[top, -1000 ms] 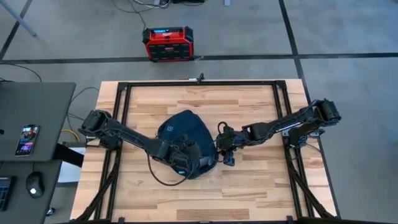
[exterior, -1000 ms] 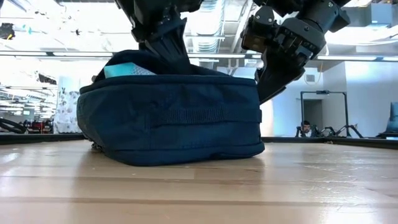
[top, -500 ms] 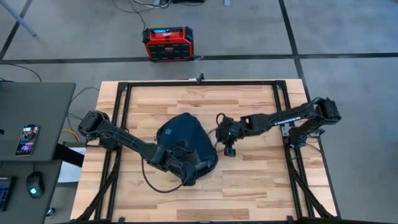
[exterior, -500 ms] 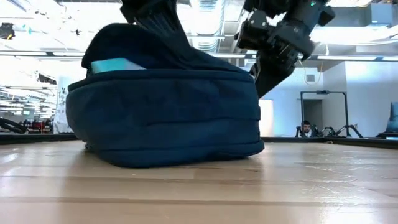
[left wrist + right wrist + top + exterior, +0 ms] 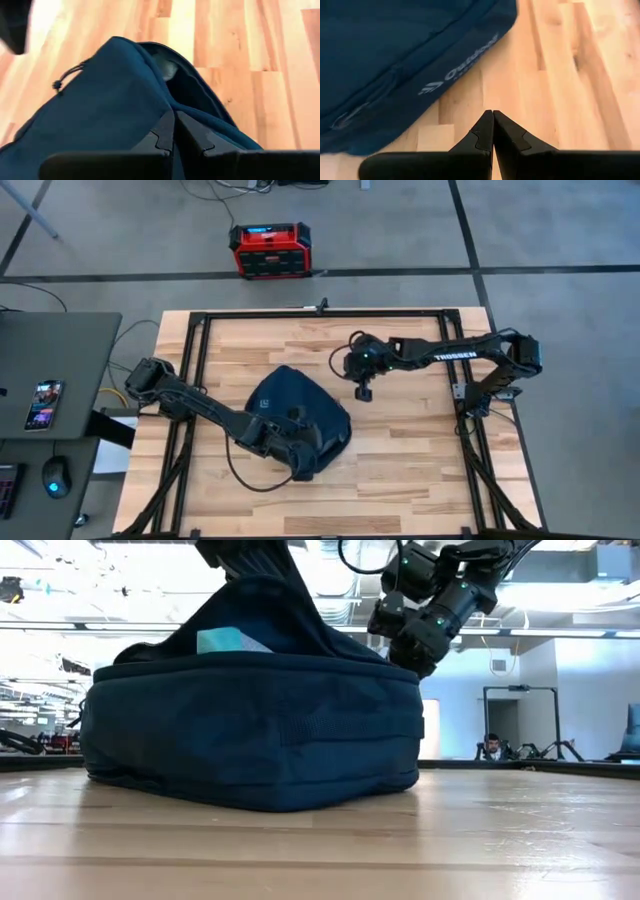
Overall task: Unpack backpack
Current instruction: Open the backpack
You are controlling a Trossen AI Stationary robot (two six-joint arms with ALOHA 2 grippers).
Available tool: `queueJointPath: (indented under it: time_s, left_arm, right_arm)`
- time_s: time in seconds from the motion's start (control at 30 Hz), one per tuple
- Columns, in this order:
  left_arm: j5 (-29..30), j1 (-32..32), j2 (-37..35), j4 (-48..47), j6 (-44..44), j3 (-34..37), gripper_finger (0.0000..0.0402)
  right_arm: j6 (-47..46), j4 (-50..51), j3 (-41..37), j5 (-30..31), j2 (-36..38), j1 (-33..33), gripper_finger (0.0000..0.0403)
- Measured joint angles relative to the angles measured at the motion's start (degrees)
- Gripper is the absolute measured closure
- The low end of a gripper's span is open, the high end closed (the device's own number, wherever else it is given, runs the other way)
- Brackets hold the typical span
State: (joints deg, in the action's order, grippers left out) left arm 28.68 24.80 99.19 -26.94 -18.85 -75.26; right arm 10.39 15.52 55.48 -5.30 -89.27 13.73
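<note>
Backpack: the dark navy-teal backpack (image 5: 298,408) lies on the wooden table (image 5: 400,470), a little left of the centre of the high view. In the low view its upper flap is raised, and something pale blue (image 5: 226,640) shows in the opening.
Left gripper: the left gripper (image 5: 174,131) is at the lower edge of the backpack in the high view, its fingers pressed together on a fold of the fabric.
Right gripper: the right gripper (image 5: 493,129) hangs above bare wood, right of the backpack and apart from it, clenched and empty.
</note>
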Motion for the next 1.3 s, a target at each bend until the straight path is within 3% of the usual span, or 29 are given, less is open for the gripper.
queueJointPath:
  time_s: [0.17, 0.4, 0.6, 0.8, 0.93, 1.1, 1.3]
  left_arm:
    - [-0.19, 0.36, -1.41, -1.77, -2.68, 0.00, 0.0401]
    - [-4.45, 4.93, -1.74, -12.28, -7.06, 0.02, 0.0401]
    - [-4.60, 4.55, -2.92, -13.84, -13.17, 0.02, 0.0359]
    - [-12.06, 4.95, -7.78, -18.38, -29.05, 0.01, 0.0296]
    - [-7.51, 7.54, -7.23, -18.48, -32.85, 1.66, 0.0287]
    - [-2.99, 8.09, -3.15, -18.12, -32.59, 5.76, 0.0293]
    - [8.13, 4.95, -0.69, -19.32, -29.98, 8.04, 0.0300]
  right_arm:
    - [-1.18, 4.68, -0.04, -0.20, 1.75, -1.98, 0.0402]
    - [-5.59, 6.84, -0.04, -3.83, 3.02, -6.72, 0.0393]
    - [-5.62, 2.42, -0.07, -5.24, 0.35, -9.80, 0.0303]
    - [-8.29, 2.50, -0.52, -5.24, -3.55, -11.12, 0.0209]
    - [-8.48, 0.11, -0.57, -5.38, -8.15, -13.84, 0.0182]
    - [-10.61, -7.96, -0.55, -5.41, -11.43, -17.64, 0.0178]
    - [-18.62, -11.82, -0.52, -5.33, -11.98, -21.72, 0.0182]
